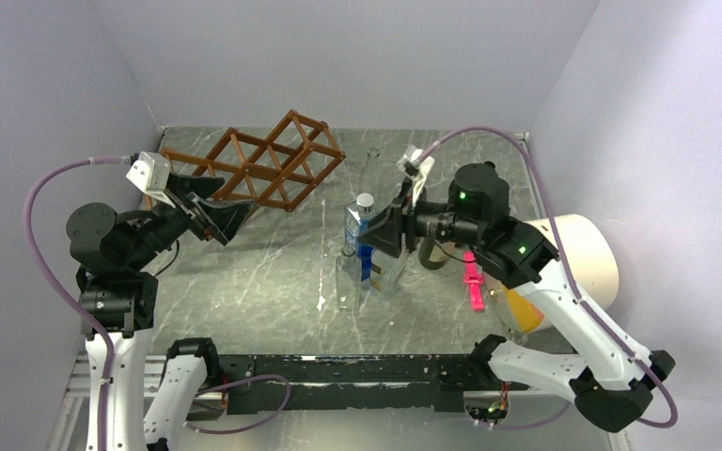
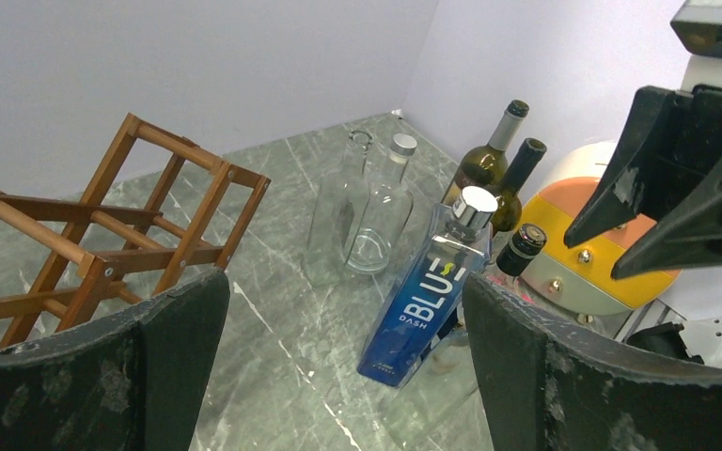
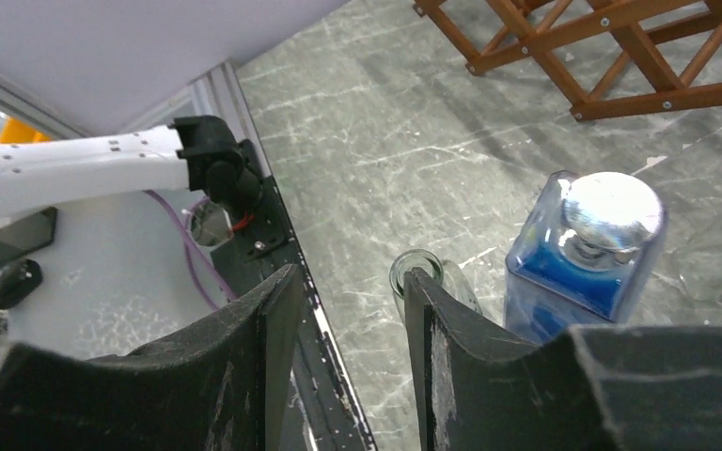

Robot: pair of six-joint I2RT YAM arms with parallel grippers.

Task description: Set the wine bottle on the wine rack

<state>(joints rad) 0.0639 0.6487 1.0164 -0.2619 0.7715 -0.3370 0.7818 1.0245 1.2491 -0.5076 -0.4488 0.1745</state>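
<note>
The reddish-brown wine rack (image 1: 263, 167) lies tilted at the back left of the table, and its bars (image 2: 103, 235) fill the left of the left wrist view. Two green wine bottles (image 2: 485, 160) (image 2: 519, 180) stand at the far right, behind a dark-capped bottle (image 2: 524, 246). The top view hides them behind the right arm. My left gripper (image 1: 214, 218) (image 2: 343, 301) hovers open by the rack's near end, holding nothing. My right gripper (image 1: 383, 235) (image 3: 350, 282) hovers high beside the blue bottle. Its jaws are narrow, with table and the edge of a clear bottle mouth showing between them.
A blue square bottle (image 1: 361, 235) (image 3: 588, 254) stands mid-table among clear glass bottles (image 2: 338, 211) (image 2: 382, 221). A clear bottle mouth (image 3: 418, 272) shows below my right finger's tip. A cream and orange drum (image 1: 573, 268) and a pink clip (image 1: 473, 282) lie to the right.
</note>
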